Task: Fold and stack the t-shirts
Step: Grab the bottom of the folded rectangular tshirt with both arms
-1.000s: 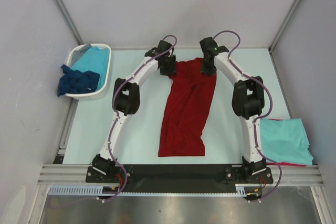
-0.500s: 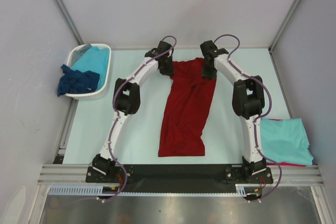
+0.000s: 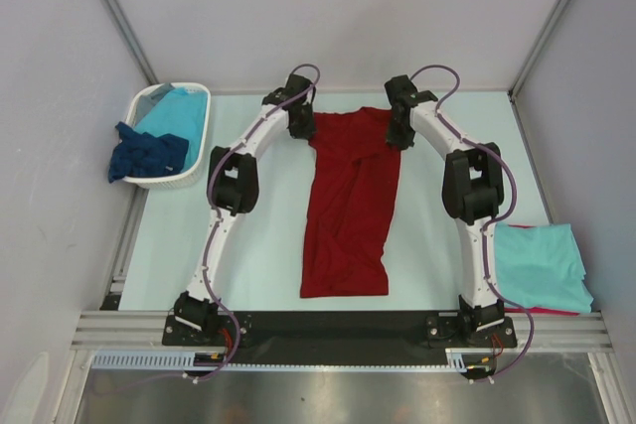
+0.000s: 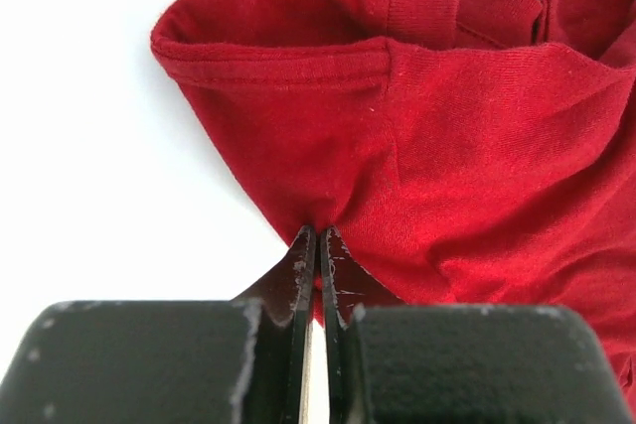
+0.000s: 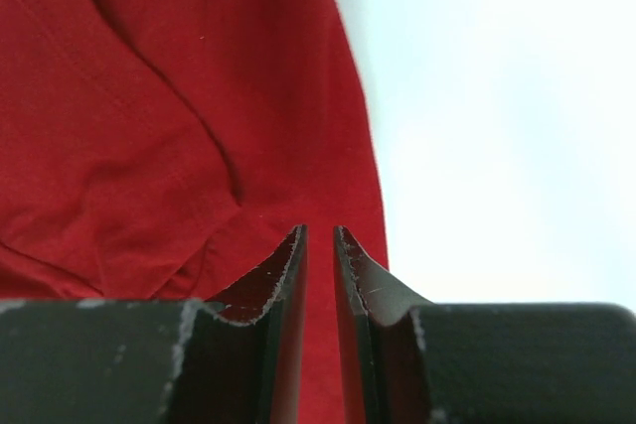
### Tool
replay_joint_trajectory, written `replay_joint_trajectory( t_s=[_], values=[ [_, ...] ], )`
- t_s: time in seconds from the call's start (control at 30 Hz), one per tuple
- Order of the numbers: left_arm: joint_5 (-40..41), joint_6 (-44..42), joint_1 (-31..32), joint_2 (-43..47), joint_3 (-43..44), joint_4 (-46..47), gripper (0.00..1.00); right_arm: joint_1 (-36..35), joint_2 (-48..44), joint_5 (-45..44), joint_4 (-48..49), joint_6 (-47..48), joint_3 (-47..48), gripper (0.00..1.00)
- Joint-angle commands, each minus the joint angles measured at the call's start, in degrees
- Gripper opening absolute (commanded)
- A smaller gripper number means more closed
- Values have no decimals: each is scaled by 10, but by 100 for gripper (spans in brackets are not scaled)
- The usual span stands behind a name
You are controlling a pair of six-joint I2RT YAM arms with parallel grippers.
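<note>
Left claw (image 4: 318, 237): I see it clamped on a fold of the red shirt (image 3: 348, 206).
Right claw (image 5: 320, 235): nearly together at the shirt's edge; I cannot tell whether it grips.
Shirt: lies lengthwise on the table (image 3: 263, 245).

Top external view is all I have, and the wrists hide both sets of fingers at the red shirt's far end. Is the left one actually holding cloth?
Observer: Yes. In the left wrist view the left gripper has its fingers pressed together on a pinch of the dark red shirt, just below a sleeve hem.
Operator: And the right?
Observer: The right gripper shows a narrow slit between its fingers, at the shirt's side edge. I cannot tell whether cloth is pinched there.
</note>
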State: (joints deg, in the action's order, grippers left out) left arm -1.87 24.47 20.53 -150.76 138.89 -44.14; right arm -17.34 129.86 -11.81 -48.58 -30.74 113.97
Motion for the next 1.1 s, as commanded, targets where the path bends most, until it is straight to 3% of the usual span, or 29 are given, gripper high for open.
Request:
replay_joint_trajectory(
  t_s=[0.0, 0.5, 0.57, 0.6, 0.77, 0.8, 0.93, 1.03, 1.07],
  values=[
    [64, -17, -30, 9, -6, -37, 5, 2, -28, 5, 9, 8, 0, 22],
    [64, -19, -71, 6, 2, -37, 7, 13, -21, 10, 13, 11, 2, 21],
    [61, -21, -72, 11, 4, -33, 14, 13, -18, 14, 13, 12, 5, 21],
    [53, -20, -72, 13, 6, -32, 29, 13, -20, 18, 12, 13, 5, 21],
    [50, -6, -60, 97, 3, -36, 54, 0, -60, 37, 22, 11, -9, 28],
    [54, -7, -54, 117, -1, -36, 64, -5, -72, 37, 23, 11, -18, 29],
    [48, 6, -28, 225, -57, -34, 70, -46, -120, 36, 23, 5, -57, 35],
    [58, -1, 20, 322, -177, -5, 66, -80, -158, 28, 41, -6, -129, 36],
    [73, -3, 31, 345, -252, 24, 64, -86, -176, 33, 54, -11, -152, 36]
  ],
)
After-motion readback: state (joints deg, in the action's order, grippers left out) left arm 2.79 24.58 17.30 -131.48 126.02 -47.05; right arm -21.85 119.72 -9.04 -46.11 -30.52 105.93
